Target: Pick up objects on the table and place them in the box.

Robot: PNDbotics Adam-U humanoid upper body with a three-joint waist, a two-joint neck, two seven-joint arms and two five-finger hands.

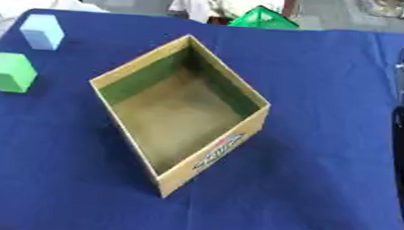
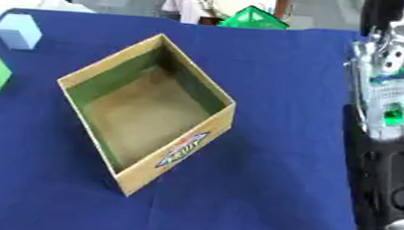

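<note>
Counter (image 1: 325, 143): covered in dark blue cloth; carries every item below.

Box (image 1: 207, 159): open-topped cardboard, set corner-on, a printed label on its near wall. It appears empty, so the task stands at its opening step, nothing yet placed.

Right arm (image 2: 386, 146): black and silver, rising along the edge right of the box. The fingers are hidden, so whether they are wide or closed cannot be told. No left hand shows.

Green cube (image 1: 10, 72): on the counter left of the box, well apart.

Light blue cube (image 1: 43, 31): beyond the green cube, further left of the box's far corner.

Next move, as judged: a reach across to a cube.
</note>
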